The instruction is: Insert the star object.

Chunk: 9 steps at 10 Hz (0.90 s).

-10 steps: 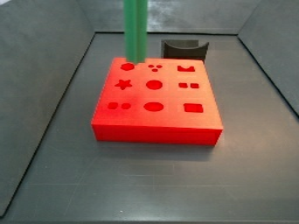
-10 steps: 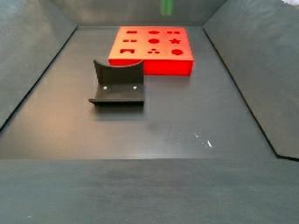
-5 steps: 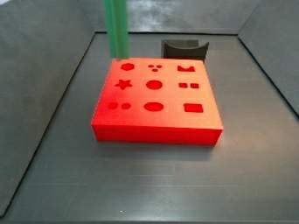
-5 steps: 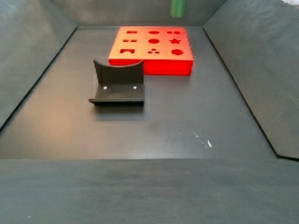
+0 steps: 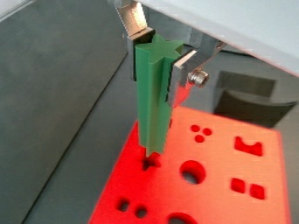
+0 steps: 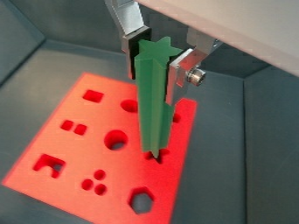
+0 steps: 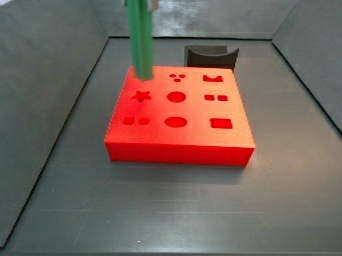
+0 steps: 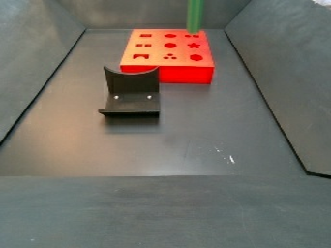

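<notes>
Jaws of the gripper (image 6: 156,59) clamp the long bright green ridged star object (image 6: 153,101) upright; below them, its tip hovers over the red block (image 6: 70,153), so alignment with the star hole (image 7: 139,97), then lowering, seems next.

above the matt red plastic block (image 6: 111,140), the gripper's (image 6: 160,54) brushed silver metal fingers (image 6: 124,19) clamp the matt green ridged plastic star peg (image 6: 155,101).

You get two wrist views up close, looking down past the gripper (image 5: 162,51) onto the red block (image 6: 93,140), two side views from opposite ends, both sharing that block (image 7: 181,115).
</notes>
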Tool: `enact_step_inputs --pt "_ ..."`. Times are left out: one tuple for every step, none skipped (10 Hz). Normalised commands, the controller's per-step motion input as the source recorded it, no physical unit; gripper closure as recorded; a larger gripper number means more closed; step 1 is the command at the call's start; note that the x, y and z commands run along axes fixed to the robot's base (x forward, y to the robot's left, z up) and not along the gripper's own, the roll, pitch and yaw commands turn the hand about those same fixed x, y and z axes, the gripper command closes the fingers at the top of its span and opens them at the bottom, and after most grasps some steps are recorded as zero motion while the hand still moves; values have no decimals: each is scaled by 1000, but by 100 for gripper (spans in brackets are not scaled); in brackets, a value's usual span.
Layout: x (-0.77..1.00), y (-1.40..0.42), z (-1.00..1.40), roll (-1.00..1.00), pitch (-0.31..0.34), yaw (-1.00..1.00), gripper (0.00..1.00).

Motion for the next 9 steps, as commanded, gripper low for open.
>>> enact_step_inputs --pt "-303 -80 -209 0 0 389 100" --pt "0 -49 -120 0 0 574 100" --pt "123 -86 -31 0 0 603 100" --pt "46 -146 -106 0 0 346 100" --pt "231 -46 0 0 0 194 100" --pt "314 -14 0 0 0 86 100" --pt "494 0 -157 0 -63 0 100" --pt "323 49 -194 0 -44 43 100" --pt "-163 71 -214 9 -31 229 100"
